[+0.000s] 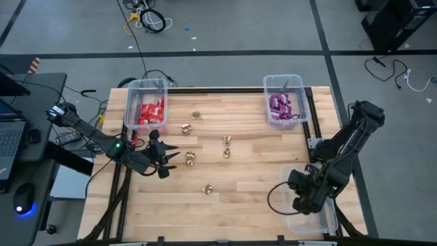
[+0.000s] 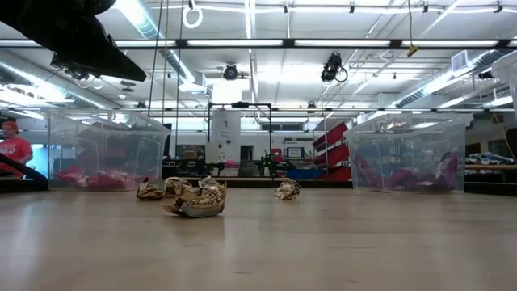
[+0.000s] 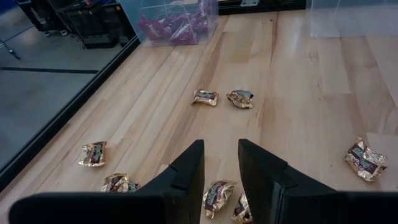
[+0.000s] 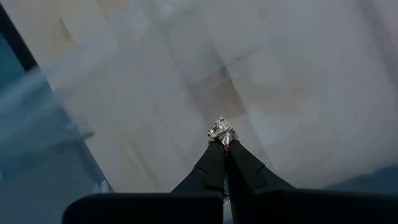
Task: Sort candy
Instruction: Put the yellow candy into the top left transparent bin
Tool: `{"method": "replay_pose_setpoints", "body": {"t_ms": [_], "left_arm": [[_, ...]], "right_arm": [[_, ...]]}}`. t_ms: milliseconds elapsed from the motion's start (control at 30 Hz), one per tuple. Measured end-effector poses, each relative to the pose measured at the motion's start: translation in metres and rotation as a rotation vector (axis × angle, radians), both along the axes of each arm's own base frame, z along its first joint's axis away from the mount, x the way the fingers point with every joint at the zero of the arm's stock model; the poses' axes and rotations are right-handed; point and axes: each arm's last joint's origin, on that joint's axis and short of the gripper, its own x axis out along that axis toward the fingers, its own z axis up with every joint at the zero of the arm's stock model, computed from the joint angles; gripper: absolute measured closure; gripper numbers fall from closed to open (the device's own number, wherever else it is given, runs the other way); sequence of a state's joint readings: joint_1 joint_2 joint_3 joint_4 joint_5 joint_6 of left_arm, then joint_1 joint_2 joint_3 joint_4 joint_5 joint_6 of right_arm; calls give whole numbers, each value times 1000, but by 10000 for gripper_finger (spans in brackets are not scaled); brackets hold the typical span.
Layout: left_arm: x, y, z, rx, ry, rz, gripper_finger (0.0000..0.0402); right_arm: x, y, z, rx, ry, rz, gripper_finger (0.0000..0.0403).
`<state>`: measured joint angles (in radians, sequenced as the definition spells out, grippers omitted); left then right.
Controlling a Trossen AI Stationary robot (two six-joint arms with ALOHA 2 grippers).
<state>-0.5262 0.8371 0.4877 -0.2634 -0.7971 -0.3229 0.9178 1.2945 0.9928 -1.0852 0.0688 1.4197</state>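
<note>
My right hand (image 4: 222,138): clenched on one gold candy (image 4: 221,131), poking beyond the fingertips. My left hand (image 3: 221,163): released, above the gold pieces (image 3: 217,196) on the surface (image 3: 298,93).

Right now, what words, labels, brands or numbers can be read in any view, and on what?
None can be read.
Gold candy wrappers: dark label panels, print too blurred.
Red packets and purple packets in the bins: too small.
Far wall signs in the low view: illegible.

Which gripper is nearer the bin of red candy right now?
Left. The left gripper hangs just below the bin of red candy in the high view. The right gripper, shut on a gold candy, is across the table over another clear bin.
</note>
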Motion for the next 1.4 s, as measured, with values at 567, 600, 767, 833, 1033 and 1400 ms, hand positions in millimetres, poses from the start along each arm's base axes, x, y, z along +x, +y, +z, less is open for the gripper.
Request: {"method": "replay_pose_setpoints", "body": {"t_ms": [567,600,767,833,1033,1400], "left_arm": [[0,0,0,0,1,0,300],[0,0,0,0,1,0,300],[0,0,0,0,1,0,300],[0,0,0,0,1,0,300],[0,0,0,0,1,0,300],[0,0,0,0,1,0,300]], "right_arm": [[-29,13,-58,72,-13,113,403],[-30,13,-61,73,-16,128,403],[-35,11,-71,76,13,160,403],[-37,10,-74,76,30,180,403],[-37,9,-79,65,16,295,402],[-37,9,-79,69,20,270,376]]}}
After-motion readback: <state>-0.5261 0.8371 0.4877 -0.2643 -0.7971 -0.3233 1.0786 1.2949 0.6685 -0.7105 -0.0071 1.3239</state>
